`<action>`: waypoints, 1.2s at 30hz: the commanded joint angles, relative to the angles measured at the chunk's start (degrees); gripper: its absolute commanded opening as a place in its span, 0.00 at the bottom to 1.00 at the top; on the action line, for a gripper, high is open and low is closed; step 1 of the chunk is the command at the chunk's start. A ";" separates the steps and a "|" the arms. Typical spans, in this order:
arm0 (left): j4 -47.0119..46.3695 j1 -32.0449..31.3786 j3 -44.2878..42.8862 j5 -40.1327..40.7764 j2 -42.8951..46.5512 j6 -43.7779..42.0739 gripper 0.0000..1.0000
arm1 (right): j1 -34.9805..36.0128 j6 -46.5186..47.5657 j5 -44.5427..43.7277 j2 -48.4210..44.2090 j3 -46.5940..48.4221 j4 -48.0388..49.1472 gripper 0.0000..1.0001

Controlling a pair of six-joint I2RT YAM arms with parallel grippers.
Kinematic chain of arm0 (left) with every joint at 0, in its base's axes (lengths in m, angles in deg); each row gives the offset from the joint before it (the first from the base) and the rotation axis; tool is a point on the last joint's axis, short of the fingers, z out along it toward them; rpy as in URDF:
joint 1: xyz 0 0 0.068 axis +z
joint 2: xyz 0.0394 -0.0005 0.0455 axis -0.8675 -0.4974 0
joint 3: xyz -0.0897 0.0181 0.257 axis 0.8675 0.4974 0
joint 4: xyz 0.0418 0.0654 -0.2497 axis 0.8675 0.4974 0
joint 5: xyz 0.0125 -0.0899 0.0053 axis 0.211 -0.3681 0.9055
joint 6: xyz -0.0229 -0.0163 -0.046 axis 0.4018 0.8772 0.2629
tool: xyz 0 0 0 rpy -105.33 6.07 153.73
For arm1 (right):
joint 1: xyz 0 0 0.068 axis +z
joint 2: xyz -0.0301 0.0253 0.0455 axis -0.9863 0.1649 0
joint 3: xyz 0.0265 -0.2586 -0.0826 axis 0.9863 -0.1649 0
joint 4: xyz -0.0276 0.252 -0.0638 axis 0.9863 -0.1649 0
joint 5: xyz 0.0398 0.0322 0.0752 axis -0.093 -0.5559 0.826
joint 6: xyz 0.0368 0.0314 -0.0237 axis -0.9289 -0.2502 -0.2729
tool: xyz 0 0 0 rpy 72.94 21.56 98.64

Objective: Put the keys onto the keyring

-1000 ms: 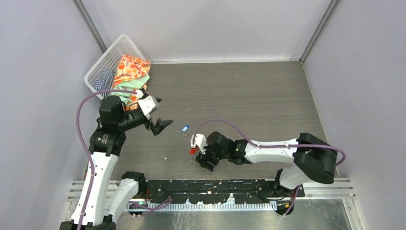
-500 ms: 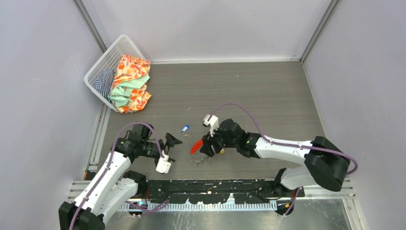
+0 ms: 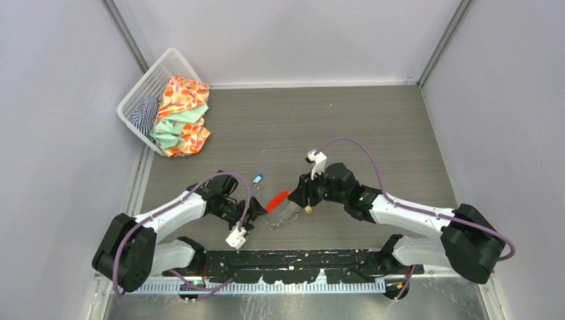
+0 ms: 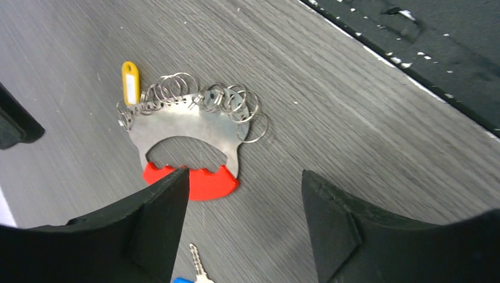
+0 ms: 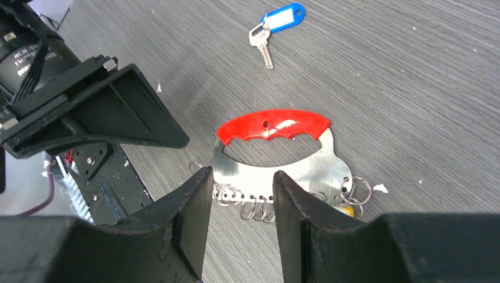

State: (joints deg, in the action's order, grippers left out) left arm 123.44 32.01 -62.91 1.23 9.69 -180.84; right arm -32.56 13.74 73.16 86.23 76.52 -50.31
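Observation:
The keyring is a steel plate (image 5: 306, 168) with a red grip (image 3: 277, 201) and several wire rings (image 4: 227, 100) along its curved edge, lying flat on the table. A yellow tag (image 4: 130, 79) sits at one end of the rings. One of the keys, with a blue tag (image 5: 283, 15), lies loose just beyond the red grip (image 5: 272, 127); it shows in the top view as the blue tag (image 3: 257, 179). My left gripper (image 4: 246, 173) is open, low over the table beside the red grip. My right gripper (image 5: 242, 173) is open with a narrow gap, above the ringed edge.
A white basket (image 3: 156, 80) with bright clothes (image 3: 180, 117) spilling out stands at the back left corner. The black rail (image 3: 300, 260) runs along the table's near edge. The left gripper (image 5: 100, 112) shows close by in the right wrist view.
My left arm has swung down from near the basket to the keyring. My right gripper has moved back and up. Both grippers have narrowed. The keyring lies slightly farther right.

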 commanded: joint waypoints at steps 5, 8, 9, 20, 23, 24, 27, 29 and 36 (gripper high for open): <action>-13.19 -3.30 1.70 -1.42 -4.16 -25.89 0.63 | -1.32 -5.33 2.21 5.88 0.81 3.94 0.41; -11.80 -3.60 1.18 -1.01 -5.39 -27.81 0.61 | -1.37 -6.67 2.81 7.24 0.38 5.44 0.39; -11.66 -3.65 1.14 -1.02 -5.78 -28.47 0.61 | -1.41 -6.79 2.86 7.46 0.29 5.58 0.39; -11.64 -5.68 1.91 -2.96 -7.53 -33.37 0.47 | -1.36 -7.51 3.38 9.19 -0.15 5.37 0.32; -11.67 -5.75 1.93 -2.08 -7.93 -33.56 0.43 | -1.36 -7.98 3.54 8.96 -0.40 5.43 0.30; -11.73 -5.76 1.93 -1.93 -8.07 -33.63 0.42 | -1.41 -7.98 3.53 8.77 -0.49 5.37 0.30; -11.90 -5.84 1.94 -1.99 -8.66 -34.30 0.40 | -1.36 -7.98 3.44 8.16 -0.60 4.97 0.29; -12.19 -5.93 1.95 -1.99 -9.03 -34.73 0.35 | -1.41 -8.02 3.51 8.06 -0.69 4.83 0.28; -12.98 -6.22 1.80 -2.87 -9.61 -35.53 0.21 | -1.41 -8.22 4.39 8.98 -0.30 4.69 0.27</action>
State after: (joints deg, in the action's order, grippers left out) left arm 111.66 26.24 -61.47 0.12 0.68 -180.84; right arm -33.77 6.27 76.72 95.39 76.19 -47.38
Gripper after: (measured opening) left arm 0.232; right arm 0.274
